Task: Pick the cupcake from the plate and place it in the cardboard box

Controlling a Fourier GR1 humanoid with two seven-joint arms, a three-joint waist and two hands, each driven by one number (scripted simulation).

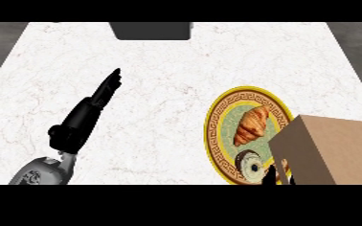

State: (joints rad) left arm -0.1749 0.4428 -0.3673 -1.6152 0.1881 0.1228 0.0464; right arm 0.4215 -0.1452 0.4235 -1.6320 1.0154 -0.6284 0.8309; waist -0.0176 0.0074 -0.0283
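- the counter [176,67] is white marble with faint reddish veins; it fills most of the frame and narrows toward the top.
- dark grey floor shows in the upper left and upper right corners, past the counter's slanted side edges.
- a dark grey block [152,30] sits at the counter's far edge, top centre.
- the middle and upper part of the counter, between the left hand and the plate, is bare marble.
- the plate [220,124] lies at lower right, with a yellow rim, a dark key pattern and a green centre.
- a croissant [253,124] lies in the upper half of the plate.
- the cupcake [249,166] sits at the plate's lower end, seen from above as a pale round top with a dark ring.
- the box [325,148], brown cardboard, stands at the right edge and covers the plate's right side.
- the left hand [106,90] is in the left half, fingers straight and together, pointing up and right, holding nothing, well apart from the plate.
- the right hand [269,176] shows only as dark fingers at the bottom edge, just beside the cupcake and against the box; i cannot tell whether it is open or closed.
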